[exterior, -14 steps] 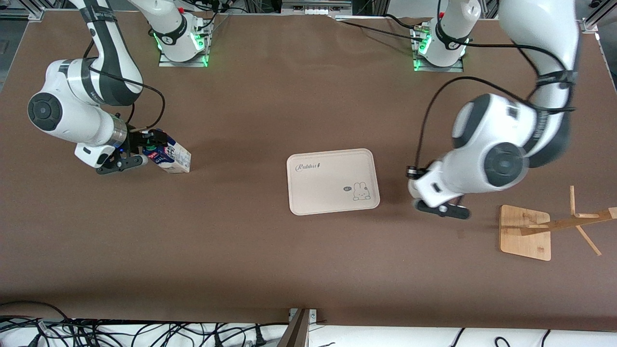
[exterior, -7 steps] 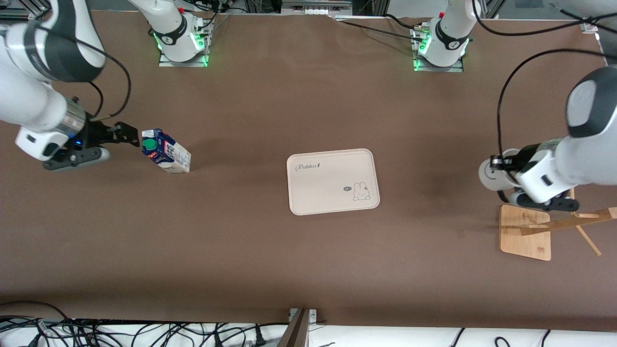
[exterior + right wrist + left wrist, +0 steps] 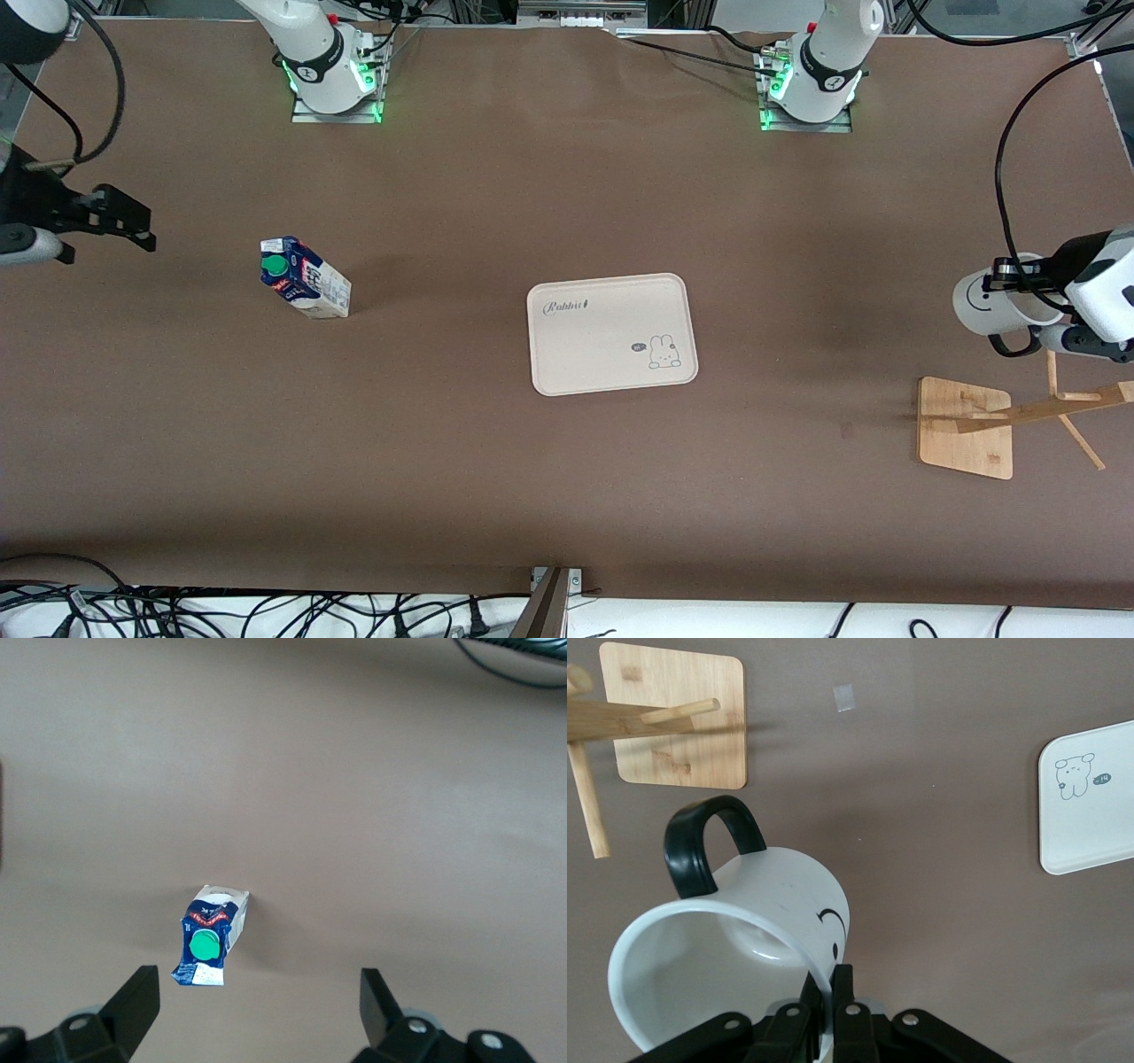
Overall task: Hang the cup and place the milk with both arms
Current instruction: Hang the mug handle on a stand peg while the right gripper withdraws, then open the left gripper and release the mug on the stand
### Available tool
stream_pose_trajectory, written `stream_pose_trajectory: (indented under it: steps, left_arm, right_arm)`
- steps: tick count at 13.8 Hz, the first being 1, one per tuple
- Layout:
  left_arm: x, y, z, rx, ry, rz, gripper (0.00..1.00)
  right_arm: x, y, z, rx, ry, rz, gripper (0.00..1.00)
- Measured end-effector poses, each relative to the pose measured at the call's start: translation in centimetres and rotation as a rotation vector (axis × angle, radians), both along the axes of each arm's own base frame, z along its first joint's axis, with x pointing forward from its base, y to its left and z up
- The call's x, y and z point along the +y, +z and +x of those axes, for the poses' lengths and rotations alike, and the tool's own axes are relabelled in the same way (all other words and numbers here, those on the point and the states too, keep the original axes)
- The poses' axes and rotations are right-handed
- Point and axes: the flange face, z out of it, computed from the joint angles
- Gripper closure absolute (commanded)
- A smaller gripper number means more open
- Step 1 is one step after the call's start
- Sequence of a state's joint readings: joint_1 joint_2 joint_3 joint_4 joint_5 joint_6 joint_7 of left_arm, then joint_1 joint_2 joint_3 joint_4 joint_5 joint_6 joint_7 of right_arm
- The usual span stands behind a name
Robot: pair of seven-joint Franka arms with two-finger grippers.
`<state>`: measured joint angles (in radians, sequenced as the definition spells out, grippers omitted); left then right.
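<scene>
The left gripper [image 3: 824, 1014] pinches the rim of the hard, breakable cup [image 3: 992, 304] above the table's [image 3: 567, 487] left-arm edge, while the right gripper [image 3: 257, 997], wide open, hangs high over the light milk [image 3: 304, 286], best squeezed by its flat sides.

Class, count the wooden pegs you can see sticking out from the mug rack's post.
4 clearly show in the front view. In the left wrist view, one short peg lies over the rack's square base; a longer peg points away from the base. More may be hidden outside the frame.
</scene>
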<state>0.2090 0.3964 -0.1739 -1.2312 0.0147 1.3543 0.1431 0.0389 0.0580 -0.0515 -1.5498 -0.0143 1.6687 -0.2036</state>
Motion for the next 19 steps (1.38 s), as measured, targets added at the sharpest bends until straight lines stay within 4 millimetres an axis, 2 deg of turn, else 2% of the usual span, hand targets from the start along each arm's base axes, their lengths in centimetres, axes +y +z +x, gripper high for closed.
stream_pose_trajectory:
  steps: [2, 6, 8, 12, 16, 19]
  left_arm:
    - [-0.2, 0.1, 0.1, -0.008, -0.004, -0.001, 1.0]
    - [-0.2, 0.2, 1.3, -0.089, -0.072, -0.002, 1.0]
    - [0.4, -0.5, 2.0, -0.113, -0.102, -0.008, 1.0]
    - [1.5, -1.0, 2.4, -0.131, -0.107, -0.007, 1.0]
    - [3.5, -0.8, 2.3, -0.143, -0.109, -0.007, 1.0]
    - [4.1, -0.8, 2.3, -0.149, -0.112, -0.008, 1.0]
  right_arm:
    - [-0.1, 1.0, -0.3, 0.007, 0.001, -0.021, 0.0]
    - [-0.7, 0.3, -0.5, 0.058, -0.009, -0.036, 0.0]
    - [-0.8, 0.6, -1.6, 0.133, -0.016, -0.03, 0.0]
    - [-1.8, 2.5, -2.3, 0.135, -0.037, -0.015, 0.0]
    - [-0.8, 2.3, -2.3, 0.149, -0.065, -0.046, 0.0]
    - [-0.8, 2.1, -2.2, 0.152, -0.068, -0.049, 0.0]
